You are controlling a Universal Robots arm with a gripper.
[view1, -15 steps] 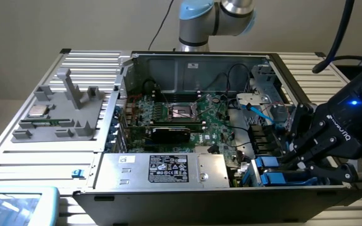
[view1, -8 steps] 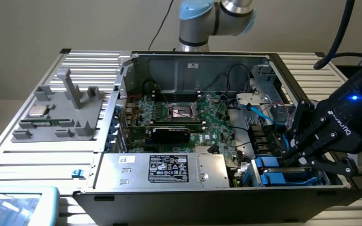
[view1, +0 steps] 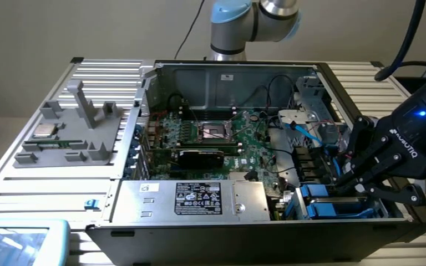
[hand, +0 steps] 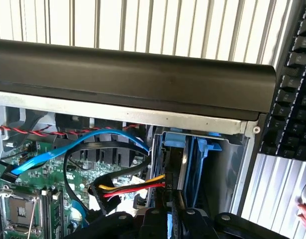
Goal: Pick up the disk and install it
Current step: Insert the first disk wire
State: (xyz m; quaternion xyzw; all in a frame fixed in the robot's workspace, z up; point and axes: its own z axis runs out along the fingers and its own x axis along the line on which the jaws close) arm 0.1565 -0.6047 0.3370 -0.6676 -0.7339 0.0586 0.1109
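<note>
Tool [view1: 344,186] tight on the disk [hand: 182,165], upright in the drive bay [hand: 240,164]

Green motherboard [view1: 228,133] in a grey-and-black case [view1: 221,244]. The silver power supply [view1: 252,200] bears a black label [view1: 200,198]. The disk [hand: 182,167] is grey, framed in bright blue. Blue cable [hand: 68,149]; red-black twisted wires [hand: 38,132]; yellow-red-black leads [hand: 138,186]. Black hand [view1: 346,188], ribbed pale counter [view1: 50,194], black keyboard [hand: 292,89].

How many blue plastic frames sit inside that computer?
2: one blue frame by the gripper, a second frame nearer the case's black wall; more may be hidden behind the gripper.
</note>
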